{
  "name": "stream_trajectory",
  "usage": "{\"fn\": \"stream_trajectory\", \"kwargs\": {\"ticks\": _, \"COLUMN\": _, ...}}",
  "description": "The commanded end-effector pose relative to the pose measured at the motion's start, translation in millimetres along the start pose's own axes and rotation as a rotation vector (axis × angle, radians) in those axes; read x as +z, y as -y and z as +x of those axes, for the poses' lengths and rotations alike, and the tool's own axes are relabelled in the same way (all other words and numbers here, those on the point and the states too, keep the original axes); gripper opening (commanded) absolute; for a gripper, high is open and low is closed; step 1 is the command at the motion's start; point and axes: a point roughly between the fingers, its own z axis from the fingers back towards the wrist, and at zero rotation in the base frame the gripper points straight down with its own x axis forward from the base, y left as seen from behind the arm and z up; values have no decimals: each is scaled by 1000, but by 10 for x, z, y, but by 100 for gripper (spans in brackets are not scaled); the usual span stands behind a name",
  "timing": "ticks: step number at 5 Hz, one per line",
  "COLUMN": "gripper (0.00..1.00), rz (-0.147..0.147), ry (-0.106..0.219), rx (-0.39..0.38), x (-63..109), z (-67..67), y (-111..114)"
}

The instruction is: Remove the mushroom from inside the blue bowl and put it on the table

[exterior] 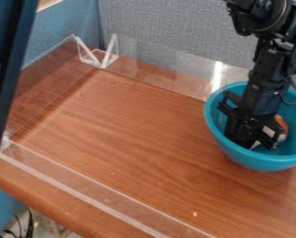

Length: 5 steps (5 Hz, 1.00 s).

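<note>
Scene: a single black robot arm (273, 46) reaches down from the upper right of the frame into a blue bowl (228, 139) at the right edge of a wood-grain surface (126, 139).

Hand: the hand (255, 132) points almost straight down and sits low inside the bowl, its dark fingers drawn nearly together.

Mushroom: a small orange-brown patch (276, 119) shows at the right side of the hand, inside the bowl and tight against the black fingers; little more than the cap colour is visible, the rest being hidden by the hand.

Grip: the fingers stand close to shut with the orange patch right at them, but the picture is too small and dark to tell whether they actually hold the mushroom or merely press beside it.

Bowl: glossy teal-blue, round and deep, upright on the surface at the right of the frame, its far rim near the clear back wall.

Surface: reddish-brown wood grain fills the centre and left of the frame, edged by low clear acrylic walls (176, 65); a folded clear piece (97, 51) stands at the upper left corner.

Foreground: a dark blurred upright (11, 84) crosses the left edge of the frame.
</note>
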Motion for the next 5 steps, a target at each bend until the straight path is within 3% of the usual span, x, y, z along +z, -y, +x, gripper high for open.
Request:
{"fn": "stream_trajectory", "kwargs": {"ticks": 1, "gripper": 0, "rz": 30, "ry": 98, "rx": 20, "x": 381, "z": -96, "y": -112}}
{"fn": "stream_trajectory", "kwargs": {"ticks": 5, "gripper": 0, "rz": 46, "ry": 98, "rx": 17, "x": 447, "z": -260, "y": -248}}
